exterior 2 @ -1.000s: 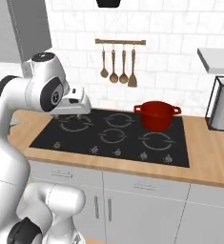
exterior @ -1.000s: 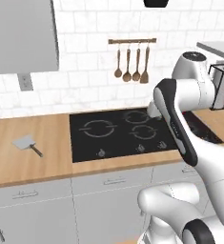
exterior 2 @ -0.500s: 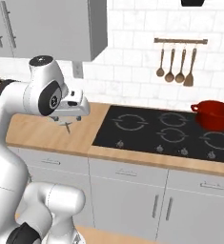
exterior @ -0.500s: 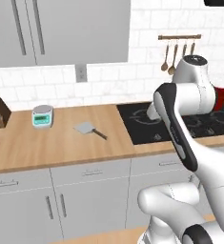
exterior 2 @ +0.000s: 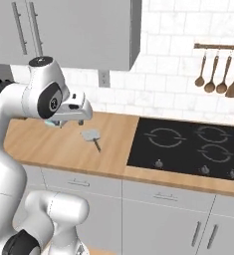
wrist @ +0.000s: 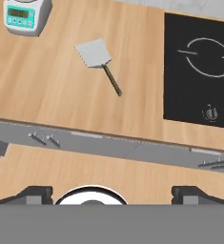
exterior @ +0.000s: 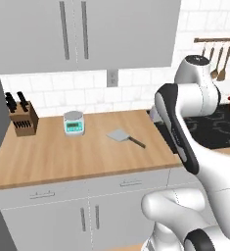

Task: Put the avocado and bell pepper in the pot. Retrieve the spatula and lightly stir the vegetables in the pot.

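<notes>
We see the spatula [wrist: 98,59] lying flat on the tabletop [wrist: 46,95] well ahead of our released gripper [wrist: 111,193], our view having shifted left off the hob [wrist: 199,66].

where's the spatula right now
The spatula lies flat on the wooden counter, between the small kitchen scale and the black cooktop, handle pointing toward the cooktop.
</notes>
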